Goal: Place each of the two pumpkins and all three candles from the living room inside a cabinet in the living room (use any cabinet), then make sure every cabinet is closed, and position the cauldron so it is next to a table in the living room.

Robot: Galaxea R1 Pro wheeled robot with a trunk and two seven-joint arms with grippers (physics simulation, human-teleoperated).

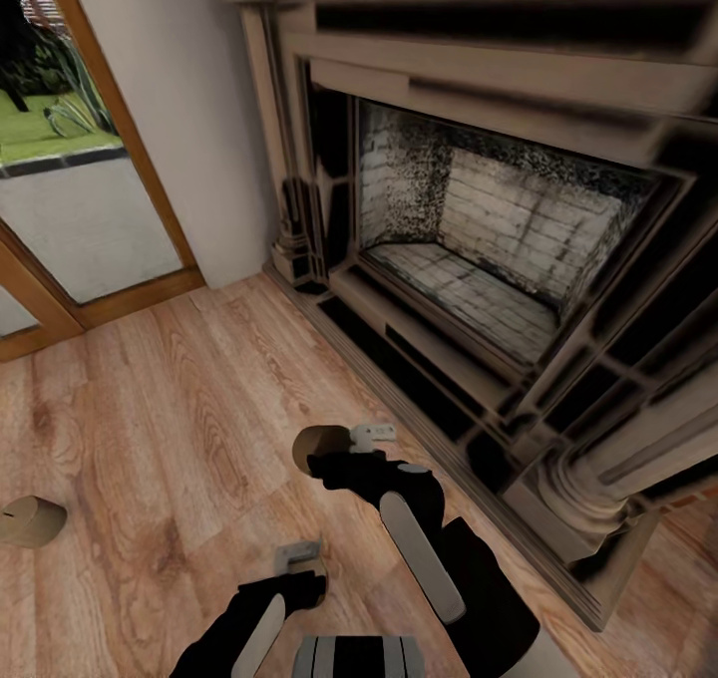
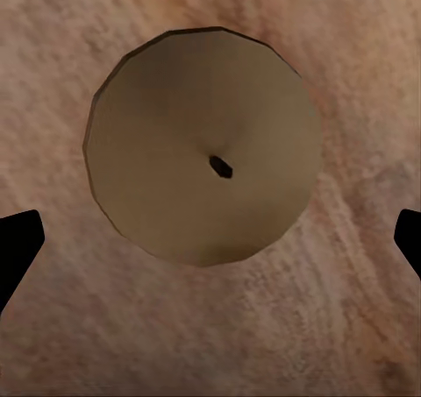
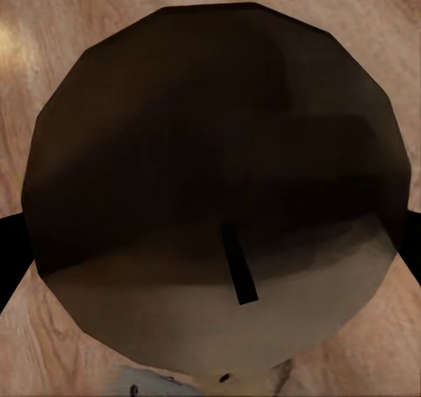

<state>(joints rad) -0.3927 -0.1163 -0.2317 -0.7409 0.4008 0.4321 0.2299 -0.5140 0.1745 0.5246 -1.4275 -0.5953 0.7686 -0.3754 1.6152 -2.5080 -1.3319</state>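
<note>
- Olive-grey and squat, the first candle (image 3: pixel 219 195) is a faceted cylinder seen end-on, with a short dark wick set off-centre on its flat top. The right jaws close against its two sides.
- From the head camera this first candle (image 1: pixel 317 447) sits at the tip of the right arm (image 1: pixel 419 533), a glossy black limb with a pale strip along it, just in front of the fireplace (image 1: pixel 479 249).
- Beneath the left jaws a second candle (image 2: pixel 202 147) stands upright on the floor (image 2: pixel 351 327). It is matte olive with a tiny black wick at its centre. The black fingertips (image 2: pixel 17 244) stand wide to either side, clear of it.
- The left arm (image 1: pixel 254 618) reaches forward low in the head view.
- A third candle (image 1: pixel 30 520) stands upright on the floor, well apart from both arms.
- The floor (image 1: pixel 179 409) is light wood plank with strong wavy grain.
- The fireplace has a dark moulded surround and a sooty pale-brick firebox.
- A wood-framed glass door (image 1: pixel 80 199) beside a plain white wall (image 1: pixel 189 90) shows lawn outside.
</note>
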